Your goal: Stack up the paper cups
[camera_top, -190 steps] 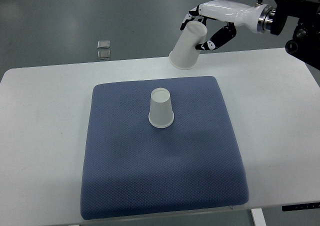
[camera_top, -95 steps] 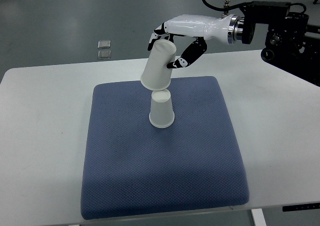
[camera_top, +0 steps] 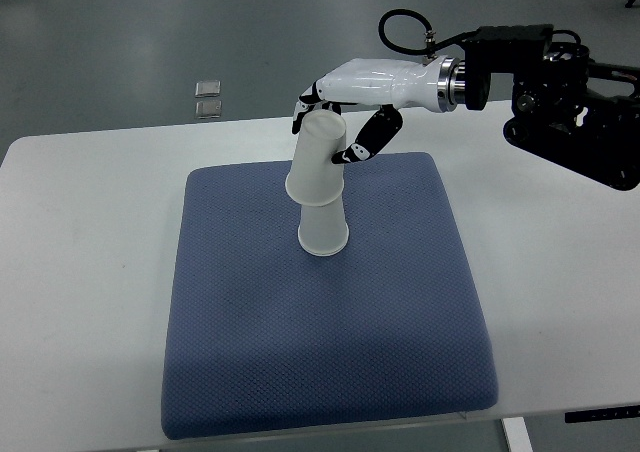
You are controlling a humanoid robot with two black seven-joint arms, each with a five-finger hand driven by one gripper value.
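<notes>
"Top view: what do you see?"

"I see my right hand (camera_top: 335,122) holding an upside-down paper cup (camera_top: 315,162) by its top end, fingers wrapped round it. Its open mouth sits over the top of the other cup (camera_top: 323,230), which stands on the blue mat (camera_top: 330,332)."

"What step is that?"

"Putting one on the other, I think. The held cup leans a bit. Next I should straighten it, push it down, then let go."
</notes>
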